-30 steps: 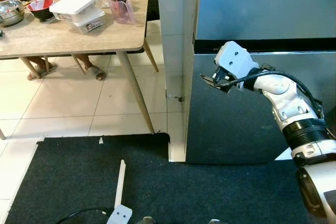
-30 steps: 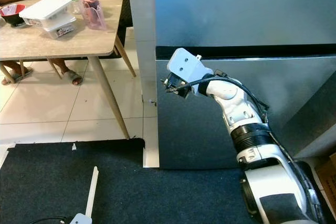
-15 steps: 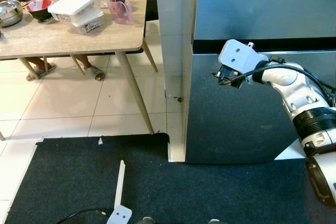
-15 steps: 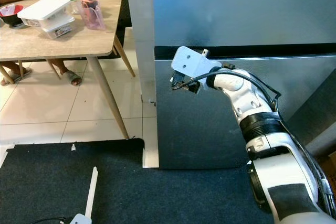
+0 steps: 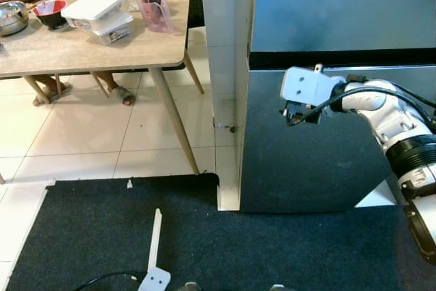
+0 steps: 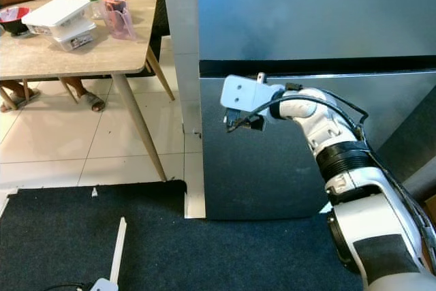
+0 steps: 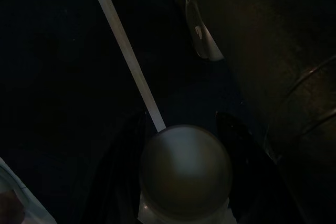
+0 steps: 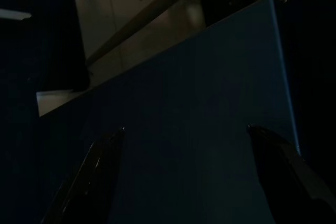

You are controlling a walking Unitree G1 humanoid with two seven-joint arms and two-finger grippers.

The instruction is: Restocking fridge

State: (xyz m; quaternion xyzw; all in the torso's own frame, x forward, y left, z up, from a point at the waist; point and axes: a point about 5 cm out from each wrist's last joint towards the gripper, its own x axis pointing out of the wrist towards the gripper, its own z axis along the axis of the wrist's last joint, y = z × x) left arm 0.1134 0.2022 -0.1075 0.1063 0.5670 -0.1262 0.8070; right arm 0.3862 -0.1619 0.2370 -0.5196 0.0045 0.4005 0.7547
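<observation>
Reaching for fridge [image 5: 327, 141] lower door | right gripper [image 6: 240, 119] fingers [image 8: 97, 174] spread apart, empty, just before its upper left corner | door likely stiff, heavy, slick; grab under top-edge gap [image 5: 340, 59] | gap runs horizontally | left gripper [image 7: 184, 171] idle, unclear

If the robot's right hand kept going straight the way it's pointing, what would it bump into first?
Most likely the fridge's lower door. The right hand is open and faces that dark door panel near its top left corner, just under the gap between the two doors. How much space remains between them is hard to judge.
</observation>
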